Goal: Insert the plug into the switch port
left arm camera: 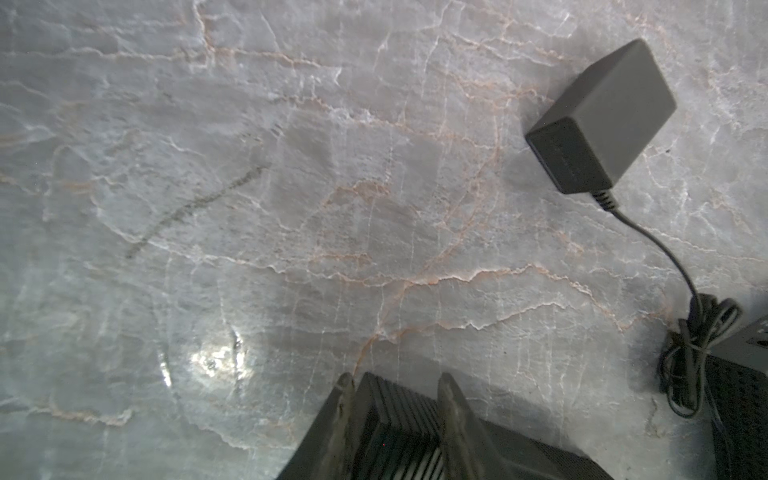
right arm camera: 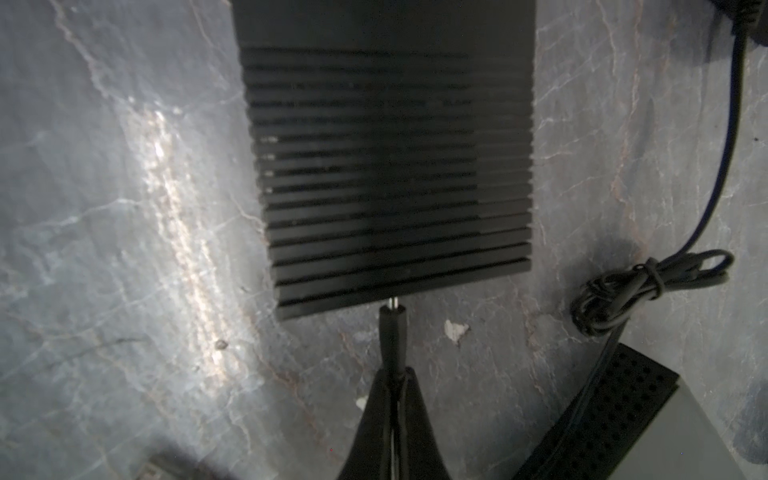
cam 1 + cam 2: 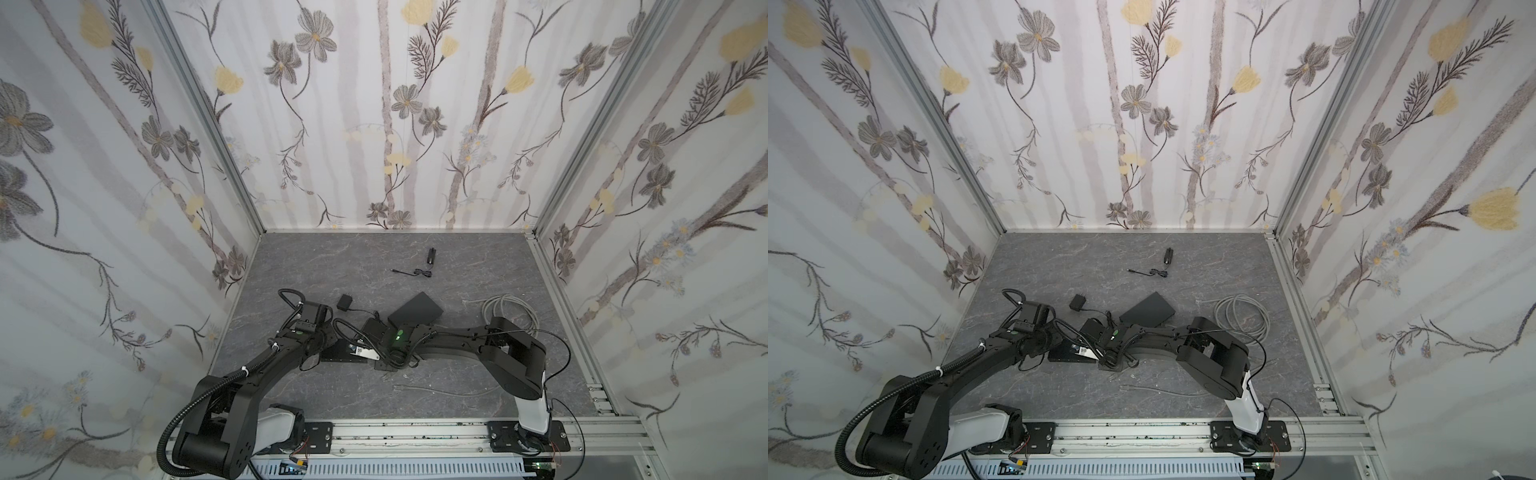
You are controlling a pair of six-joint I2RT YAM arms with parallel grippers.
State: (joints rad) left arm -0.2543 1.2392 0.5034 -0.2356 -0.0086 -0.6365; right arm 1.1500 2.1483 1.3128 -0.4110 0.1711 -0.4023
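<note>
The switch (image 2: 386, 166) is a flat black box with a ribbed top, lying on the grey marbled table (image 3: 374, 257). My right gripper (image 2: 395, 374) is shut on the thin black plug (image 2: 392, 332). The plug's metal tip meets the switch's near edge; the port itself is hidden. My left gripper (image 1: 397, 386) is shut on one end of the switch (image 1: 399, 411), a finger (image 1: 451, 399) on each side of it. In both top views the two wrists meet over the switch (image 3: 338, 353) (image 3: 1063, 353) at the table's middle front.
A black power adapter (image 3: 345, 301) (image 1: 602, 120) lies behind the switch, with its bundled cord (image 2: 644, 282). A second black box (image 3: 415, 311) sits right of it. A coiled grey cable (image 3: 511, 311) lies at the right, and a small black cord (image 3: 415, 272) near the back.
</note>
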